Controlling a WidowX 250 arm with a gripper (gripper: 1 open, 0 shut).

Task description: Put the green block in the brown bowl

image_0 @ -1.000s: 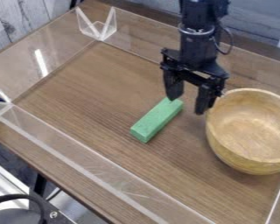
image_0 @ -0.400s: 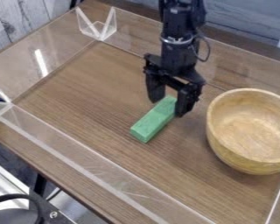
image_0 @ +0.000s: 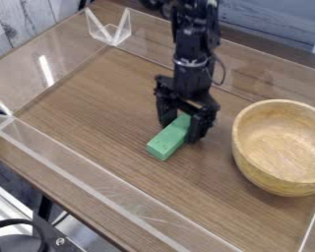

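Observation:
The green block (image_0: 169,141) lies flat on the wooden table, slanting from lower left to upper right. My gripper (image_0: 183,118) is lowered over the block's upper right end, open, one finger on each side of the block. I cannot tell whether the fingers (image_0: 163,110) touch it. The brown bowl (image_0: 282,146) stands empty on the table to the right of the block, a short gap from the gripper.
Clear acrylic walls (image_0: 68,162) fence the table along the front and left edges. A clear plastic corner piece (image_0: 110,28) stands at the back left. Bare wood (image_0: 88,94) stretches left of the block.
The gripper has moved left, away from the bowl, and come down over the block's upper end. Its jaws stayed open. Block and bowl have not moved.

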